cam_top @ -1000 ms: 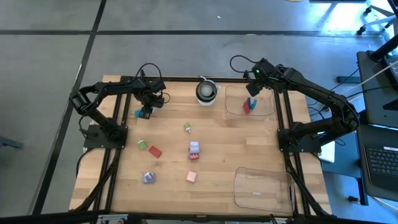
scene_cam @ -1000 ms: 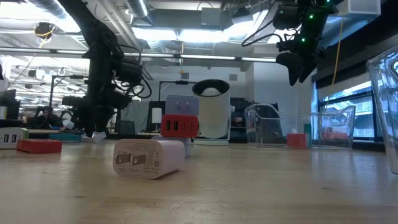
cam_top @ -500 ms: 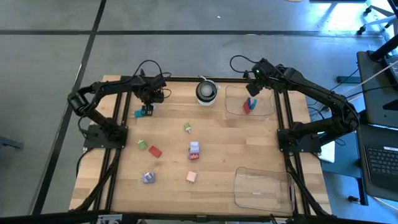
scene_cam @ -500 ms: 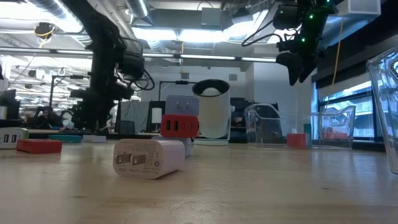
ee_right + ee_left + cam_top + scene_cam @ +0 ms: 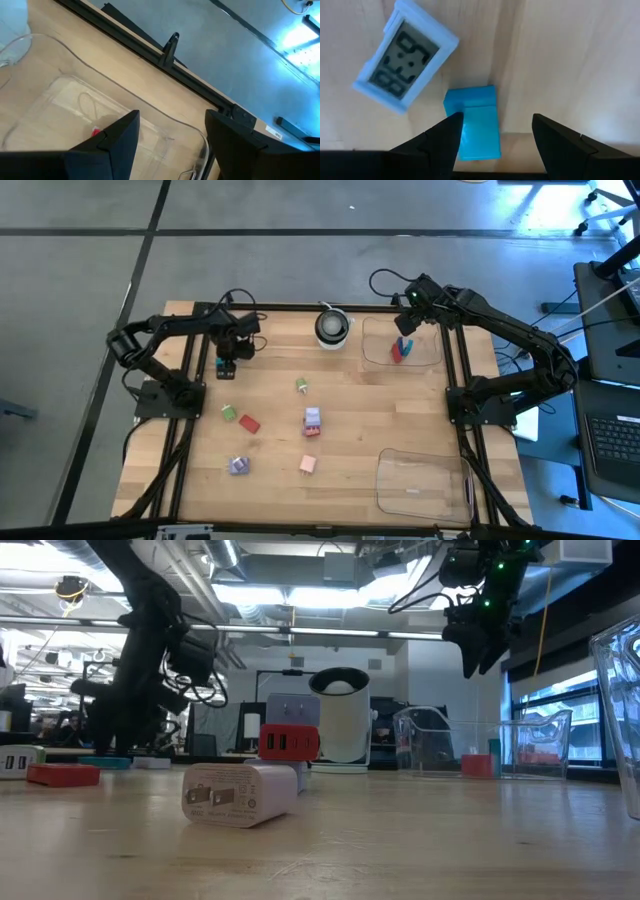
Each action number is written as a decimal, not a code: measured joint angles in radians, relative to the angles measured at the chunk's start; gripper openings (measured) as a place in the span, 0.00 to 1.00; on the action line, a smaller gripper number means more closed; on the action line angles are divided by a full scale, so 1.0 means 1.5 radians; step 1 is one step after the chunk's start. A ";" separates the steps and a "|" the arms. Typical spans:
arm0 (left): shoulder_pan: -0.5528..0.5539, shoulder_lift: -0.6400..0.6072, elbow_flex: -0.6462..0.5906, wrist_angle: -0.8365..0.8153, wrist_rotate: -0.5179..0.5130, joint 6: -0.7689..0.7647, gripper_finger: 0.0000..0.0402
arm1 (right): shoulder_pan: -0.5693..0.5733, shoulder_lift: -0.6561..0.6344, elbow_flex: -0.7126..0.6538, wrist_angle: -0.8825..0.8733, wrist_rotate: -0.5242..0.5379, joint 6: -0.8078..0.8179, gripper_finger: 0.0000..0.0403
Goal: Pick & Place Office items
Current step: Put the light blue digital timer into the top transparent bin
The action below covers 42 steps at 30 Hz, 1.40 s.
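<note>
My left gripper (image 5: 227, 350) is open at the table's far left, pointing down over a teal block (image 5: 472, 122) that lies flat on the wood beside a small light-blue clock (image 5: 405, 62). The block lies between the fingers, close against one of them. My right gripper (image 5: 408, 322) is open and empty, high above the far right clear tray (image 5: 425, 350), which holds a red and a blue piece (image 5: 400, 348). Other pieces lie mid-table: green (image 5: 302, 386), green (image 5: 229, 413), red (image 5: 249, 423), lilac (image 5: 312, 417), pink (image 5: 308, 465), lilac (image 5: 239, 466). My left gripper stands open over the teal block, pointing down. One fingertip (image 5: 451, 125) lies right at the block's long side (image 5: 465, 125). I cannot tell whether it touches. The block lies flat on the table.
A round white-and-black object (image 5: 332, 327) stands at the far middle. A second clear tray (image 5: 420, 480) lies at the near right. In the low view a white charger (image 5: 240, 795) and a red one (image 5: 290, 743) lie near the camera.
My left gripper has gone toward the table's left edge, staying near the teal block. My right gripper has kept still.
</note>
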 joint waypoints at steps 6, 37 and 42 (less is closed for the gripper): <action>0.001 0.002 -0.005 0.031 -0.060 0.011 0.60 | 0.000 0.000 0.000 0.000 0.000 0.000 0.57; 0.045 -0.036 -0.022 0.065 -0.043 0.010 0.60 | 0.000 0.000 0.000 0.000 0.000 0.000 0.57; 0.045 -0.044 -0.022 0.065 -0.057 0.010 0.60 | 0.000 0.000 0.000 0.001 0.000 0.000 0.57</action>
